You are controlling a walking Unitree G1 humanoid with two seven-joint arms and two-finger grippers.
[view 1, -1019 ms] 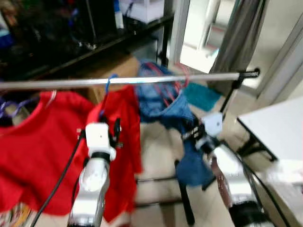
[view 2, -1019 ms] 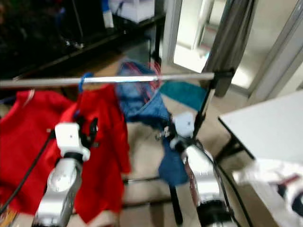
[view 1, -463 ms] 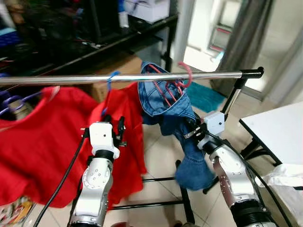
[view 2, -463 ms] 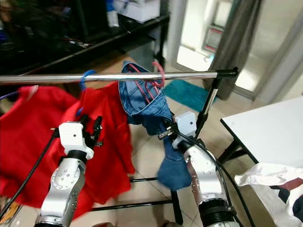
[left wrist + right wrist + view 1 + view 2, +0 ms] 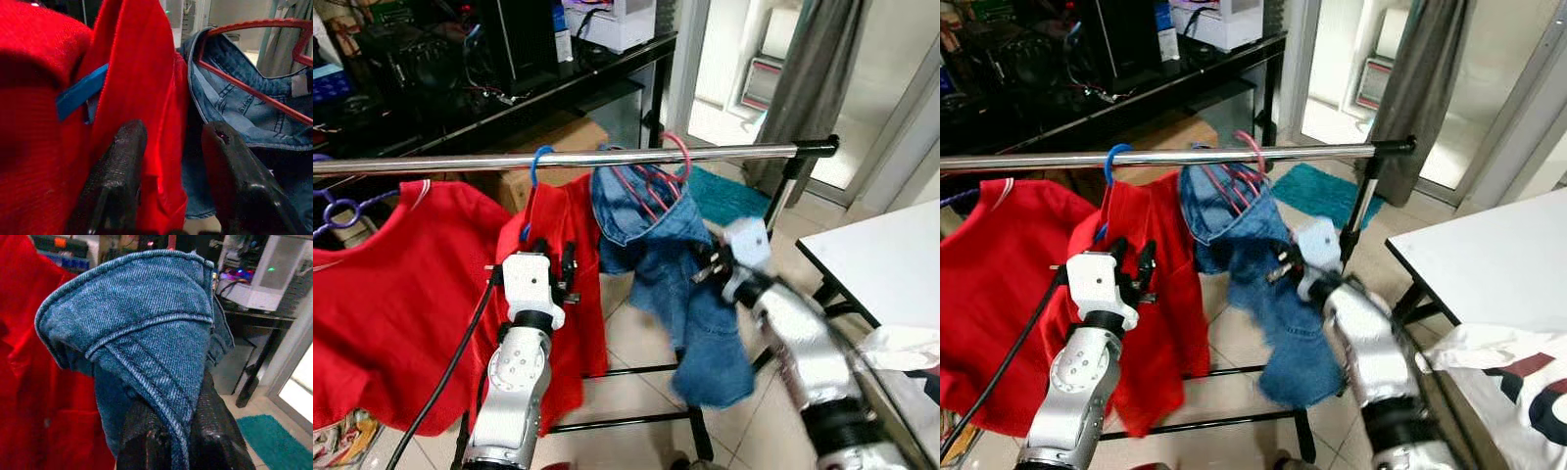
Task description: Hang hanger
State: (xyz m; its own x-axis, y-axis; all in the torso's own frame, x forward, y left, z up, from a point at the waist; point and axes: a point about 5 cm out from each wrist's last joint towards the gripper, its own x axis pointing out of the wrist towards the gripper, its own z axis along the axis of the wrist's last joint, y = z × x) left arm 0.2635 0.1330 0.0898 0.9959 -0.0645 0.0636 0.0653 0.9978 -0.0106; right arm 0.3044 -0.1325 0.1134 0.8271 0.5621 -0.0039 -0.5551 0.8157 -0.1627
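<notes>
Red hanger [image 5: 658,182] now hooking over the rail [image 5: 460,164], carrying the jeans [image 5: 690,294]; hook sitting at mid-rail, just beside the blue hanger [image 5: 536,174] with the red garment [image 5: 391,294]. Half a second back, same hook already resting on the rail, so hang judged done. Right tool [image 5: 168,440] still clamping a denim fold, fingers pinching together on cloth. Left tool [image 5: 171,176] holding apart, red fabric lying between fingers [image 5: 120,171]. Release probably remaining.
</notes>
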